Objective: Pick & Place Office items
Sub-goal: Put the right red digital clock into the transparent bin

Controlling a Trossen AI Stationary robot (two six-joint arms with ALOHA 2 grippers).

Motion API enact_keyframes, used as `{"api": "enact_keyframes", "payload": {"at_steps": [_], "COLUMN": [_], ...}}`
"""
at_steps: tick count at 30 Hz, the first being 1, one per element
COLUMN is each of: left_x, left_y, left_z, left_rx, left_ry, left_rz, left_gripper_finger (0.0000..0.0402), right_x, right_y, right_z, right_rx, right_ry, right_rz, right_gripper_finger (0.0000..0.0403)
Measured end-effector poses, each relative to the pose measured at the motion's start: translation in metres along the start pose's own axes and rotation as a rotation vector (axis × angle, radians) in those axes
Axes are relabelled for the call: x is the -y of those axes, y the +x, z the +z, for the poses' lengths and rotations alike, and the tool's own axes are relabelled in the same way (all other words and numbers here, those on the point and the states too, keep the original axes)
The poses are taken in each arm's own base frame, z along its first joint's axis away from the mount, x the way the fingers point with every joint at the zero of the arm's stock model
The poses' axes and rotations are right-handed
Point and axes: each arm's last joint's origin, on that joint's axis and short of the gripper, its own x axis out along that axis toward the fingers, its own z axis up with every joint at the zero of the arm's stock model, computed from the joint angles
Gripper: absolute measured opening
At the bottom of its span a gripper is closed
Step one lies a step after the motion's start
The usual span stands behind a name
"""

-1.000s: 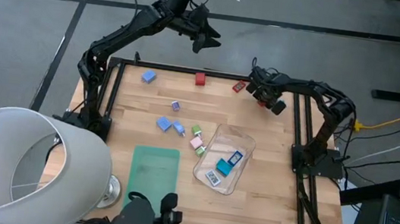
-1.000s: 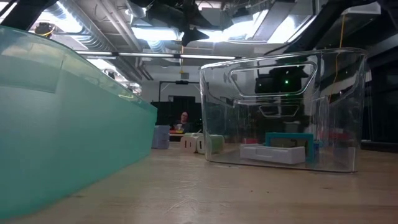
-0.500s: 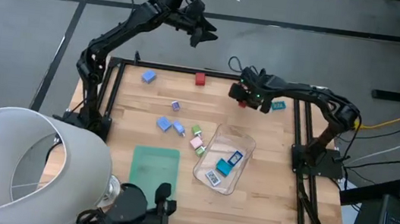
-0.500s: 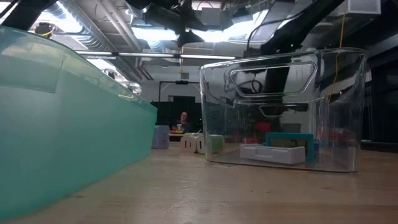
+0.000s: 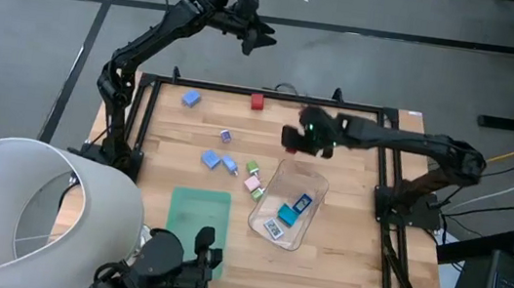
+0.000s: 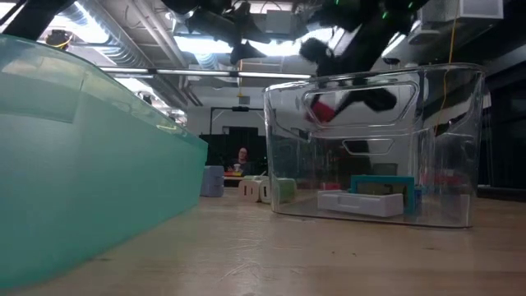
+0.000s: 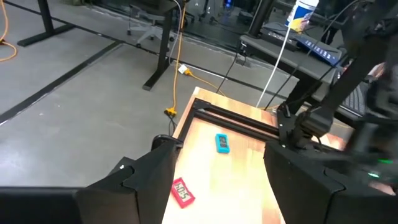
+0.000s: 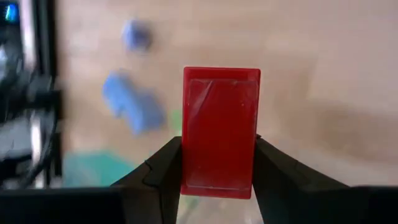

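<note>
My right gripper (image 5: 289, 138) hangs over the table just beyond the far end of the clear tray (image 5: 266, 192), shut on a flat red rectangular piece (image 8: 221, 127). The low view shows that piece (image 6: 322, 111) in the air behind the tray's wall (image 6: 444, 140). Two teal and blue labelled pieces (image 5: 293, 208) lie in the tray. Blue (image 5: 211, 159), green (image 5: 252, 166) and pink (image 5: 252, 183) pieces lie on the wood left of it. My left gripper (image 5: 255, 36) waits high beyond the table's far edge, open (image 7: 221, 163) and holding nothing. My right gripper pinches the red piece by its two long sides (image 8: 186, 168), near one end, between its two fingers (image 8: 163, 171). The fingers slant down from the table's right side. The piece sticks out past the fingertips and is lifted clear of the table.
A green bin stands near the front edge. A blue piece (image 5: 191, 100) and a red block (image 5: 257, 101) sit near the far edge. A teal piece (image 7: 222, 143) and a red labelled piece (image 7: 182, 191) lie by the far right corner. A white lampshade (image 5: 32, 215) fills the near left.
My right gripper has risen from the far right part of the table and swung toward the table's left and near side, up to the tray's far end. It rolled as it went and carried the red piece clear of the wood. My left gripper has drifted slightly away beyond the far edge.
</note>
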Motion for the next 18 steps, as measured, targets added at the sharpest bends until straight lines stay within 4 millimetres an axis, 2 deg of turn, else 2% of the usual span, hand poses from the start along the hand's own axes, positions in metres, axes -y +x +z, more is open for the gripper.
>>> {"api": "enact_keyframes", "payload": {"at_steps": [4, 10, 16, 18], "left_x": [0.000, 0.000, 0.000, 0.000], "left_y": [0.000, 0.000, 0.000, 0.000], "left_z": [0.000, 0.000, 0.000, 0.000], "left_rx": [0.000, 0.000, 0.001, 0.003], "left_ry": [0.000, 0.000, 0.001, 0.002], "left_rz": [0.000, 0.000, 0.000, 0.000], "left_gripper_finger": [0.0239, 0.0239, 0.0239, 0.0239], "right_x": [-0.010, -0.019, -0.013, -0.008], "right_y": [-0.012, -0.019, -0.011, -0.005], "right_z": [-0.028, -0.071, -0.108, -0.115], "right_rx": [-0.053, -0.189, -0.262, -0.263], "right_ry": [-0.020, -0.023, -0.010, -0.005], "right_rz": [0.056, 0.084, -0.041, -0.117], "right_gripper_finger": [0.0154, 0.0154, 0.0155, 0.0168]}}
